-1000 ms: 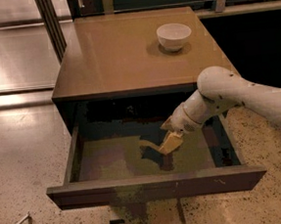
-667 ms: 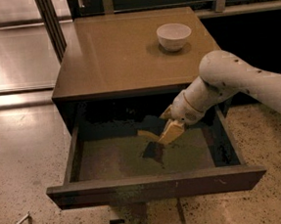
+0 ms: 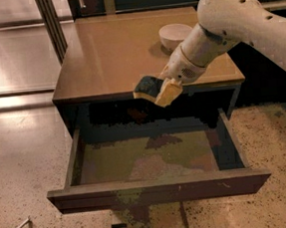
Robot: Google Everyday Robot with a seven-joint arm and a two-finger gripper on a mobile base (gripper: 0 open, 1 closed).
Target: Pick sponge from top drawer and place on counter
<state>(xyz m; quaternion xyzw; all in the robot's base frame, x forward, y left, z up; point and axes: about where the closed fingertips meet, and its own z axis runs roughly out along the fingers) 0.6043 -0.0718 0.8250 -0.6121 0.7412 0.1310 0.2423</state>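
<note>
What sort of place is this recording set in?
Probably a kitchen-like room, maybe in an office: a counter with a bowl, an open drawer, speckled floor. The gripper holds the sponge at the counter's front edge, above the drawer.
</note>
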